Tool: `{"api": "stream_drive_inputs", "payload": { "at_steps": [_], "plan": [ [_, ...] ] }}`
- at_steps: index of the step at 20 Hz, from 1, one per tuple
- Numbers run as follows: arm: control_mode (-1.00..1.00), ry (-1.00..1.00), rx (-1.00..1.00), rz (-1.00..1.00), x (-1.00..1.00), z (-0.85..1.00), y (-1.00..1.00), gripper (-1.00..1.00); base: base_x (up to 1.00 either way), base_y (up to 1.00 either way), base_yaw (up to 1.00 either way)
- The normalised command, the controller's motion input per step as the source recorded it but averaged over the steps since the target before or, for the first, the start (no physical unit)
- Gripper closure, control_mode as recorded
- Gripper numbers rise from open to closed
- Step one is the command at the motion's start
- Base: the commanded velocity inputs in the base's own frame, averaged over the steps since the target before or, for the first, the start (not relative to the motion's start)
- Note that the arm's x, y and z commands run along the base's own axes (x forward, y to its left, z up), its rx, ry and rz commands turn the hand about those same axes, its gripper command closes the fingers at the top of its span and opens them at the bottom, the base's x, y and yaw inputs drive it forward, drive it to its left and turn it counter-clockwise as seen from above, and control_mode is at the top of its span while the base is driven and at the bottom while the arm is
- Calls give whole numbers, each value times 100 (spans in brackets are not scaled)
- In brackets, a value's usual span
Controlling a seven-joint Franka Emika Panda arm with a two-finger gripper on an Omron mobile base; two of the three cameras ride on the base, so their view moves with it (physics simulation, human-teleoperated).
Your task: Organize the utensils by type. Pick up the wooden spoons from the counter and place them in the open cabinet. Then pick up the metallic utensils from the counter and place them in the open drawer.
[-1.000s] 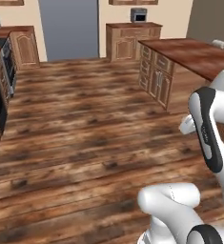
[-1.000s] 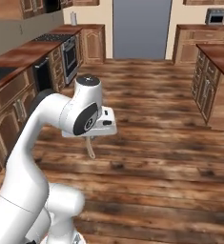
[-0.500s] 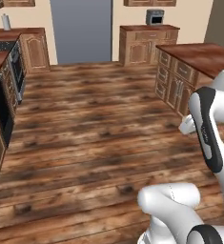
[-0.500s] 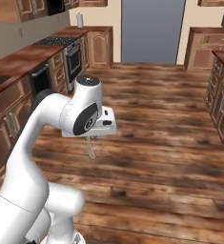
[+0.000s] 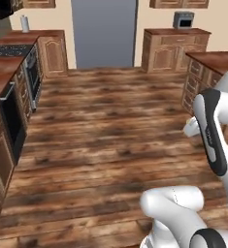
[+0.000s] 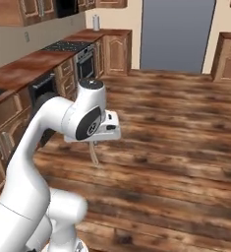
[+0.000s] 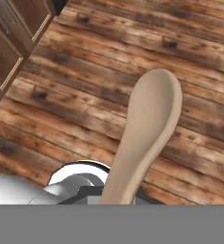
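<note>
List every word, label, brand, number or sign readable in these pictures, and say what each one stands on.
None: no readable text.
The beige wooden spoon held in the gripper is plain.
The cabinet fronts, counter and grey door carry no lettering.
The small grey appliance on the far cabinet is too small and blurred to show any marking.

We observe a pale beige wooden spoon [image 7: 149,128], a wood-plank floor [image 5: 110,135] streaked brown and dark, reddish-brown cabinets [image 5: 166,51], a grey door [image 5: 103,34], and cream walls [image 5: 156,19].
</note>
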Motion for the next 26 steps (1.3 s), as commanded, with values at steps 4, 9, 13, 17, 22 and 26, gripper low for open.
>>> {"api": "stream_drive_inputs", "payload": {
  "at_steps": [4,9,13,17,22,26],
  "plan": [
    [100,0,0,0,0,0,0,100,54,1,86],
    [100,0,0,0,0,0,0,100,40,0,100],
    [100,0,0,0,0,0,0,100,54,0,94],
    [100,0,0,0,0,0,0,100,62,0,85],
    [100,0,0,0,0,0,0,100,35,2,93],
    [100,0,0,0,0,0,0,100,42,3,87]
  ]
}}
